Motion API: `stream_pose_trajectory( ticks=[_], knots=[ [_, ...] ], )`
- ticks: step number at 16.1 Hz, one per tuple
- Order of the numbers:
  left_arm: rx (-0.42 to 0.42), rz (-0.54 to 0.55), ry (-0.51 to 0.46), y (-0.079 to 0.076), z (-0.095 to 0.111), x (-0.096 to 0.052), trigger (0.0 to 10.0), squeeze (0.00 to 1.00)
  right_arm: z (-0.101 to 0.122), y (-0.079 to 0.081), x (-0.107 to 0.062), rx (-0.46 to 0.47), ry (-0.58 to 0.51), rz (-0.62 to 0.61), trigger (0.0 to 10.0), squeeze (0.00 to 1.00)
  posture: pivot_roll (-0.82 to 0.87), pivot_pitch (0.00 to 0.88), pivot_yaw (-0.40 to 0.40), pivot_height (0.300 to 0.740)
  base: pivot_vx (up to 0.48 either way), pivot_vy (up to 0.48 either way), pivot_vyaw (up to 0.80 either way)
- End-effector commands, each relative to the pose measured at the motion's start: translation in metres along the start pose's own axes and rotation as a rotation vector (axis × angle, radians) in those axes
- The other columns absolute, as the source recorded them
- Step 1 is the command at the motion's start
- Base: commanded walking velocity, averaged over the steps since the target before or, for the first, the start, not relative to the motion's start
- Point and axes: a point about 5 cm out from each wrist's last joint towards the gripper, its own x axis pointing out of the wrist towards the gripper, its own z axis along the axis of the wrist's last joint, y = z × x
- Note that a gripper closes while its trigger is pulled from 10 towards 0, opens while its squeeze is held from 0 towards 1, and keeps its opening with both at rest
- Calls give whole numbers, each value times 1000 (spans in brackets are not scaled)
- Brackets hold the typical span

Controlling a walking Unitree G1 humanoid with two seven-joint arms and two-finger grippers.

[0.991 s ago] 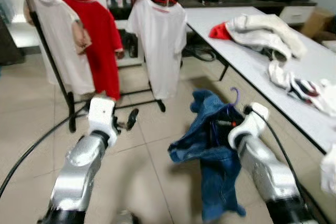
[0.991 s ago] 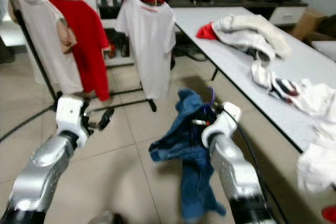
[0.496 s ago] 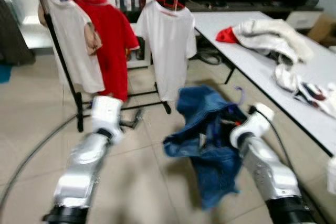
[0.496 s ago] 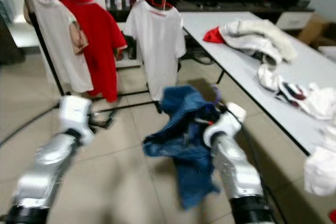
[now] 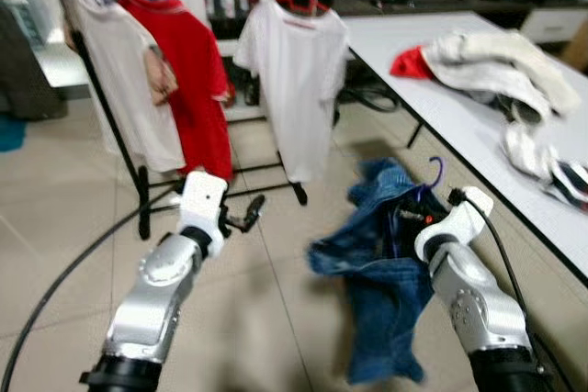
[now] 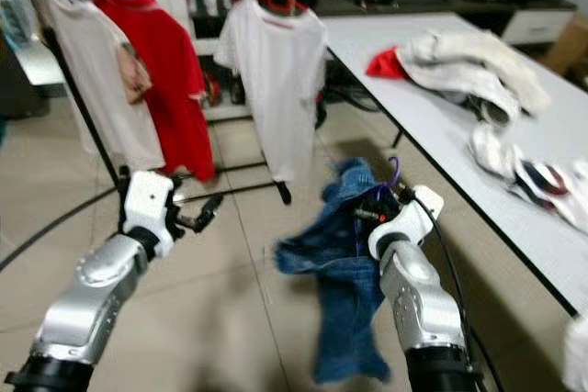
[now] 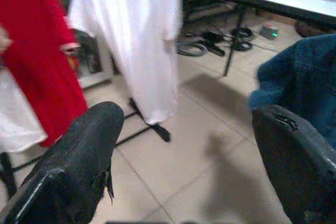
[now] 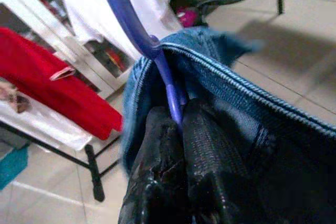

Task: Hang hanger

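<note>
Gripping a thin purple plastic hanger (image 8: 137, 30) between its two ribbed black fingers (image 8: 207, 145), the right gripper (image 5: 418, 215) is clenched on the hanger's stem just below the curved hook, holding it out above the tiled floor (image 5: 266, 309). A crumpled blue denim garment (image 5: 377, 273) with a stitched collar seam drapes from the hanger and hangs limp beside the silver arm. The left gripper (image 5: 250, 212) is held forward, its blunt, rounded fingers spread wide and gripping nothing. Ahead stands a black metal clothes rack (image 5: 110, 126) with a white T-shirt (image 5: 296, 89) on a red hanger, a red shirt (image 5: 188, 80) and a pale shirt (image 5: 124, 80). Soft heaped clothes (image 5: 487, 57) lie on the smooth white table (image 5: 432, 89).
</note>
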Motion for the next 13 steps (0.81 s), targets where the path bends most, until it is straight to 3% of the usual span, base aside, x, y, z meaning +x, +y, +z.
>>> stream_pose_trajectory(
  ticks=[1,8,9,13],
  knots=[
    [16,10,-6,5,3,0,10000,0,10,8,2,-5,-41,26,10000,0,-22,0,-62,740,356,0,0],
    [27,14,-1,6,1,0,10000,0,20,8,10,-77,-46,66,10000,0,-15,0,-73,740,355,0,0],
    [27,17,-2,7,2,0,10000,0,24,9,11,-114,-48,78,10000,0,-15,0,-72,740,356,0,800],
    [40,23,-8,8,4,1,10000,0,36,8,19,-122,-59,97,10000,0,-14,0,-75,740,356,0,800]
  ],
)
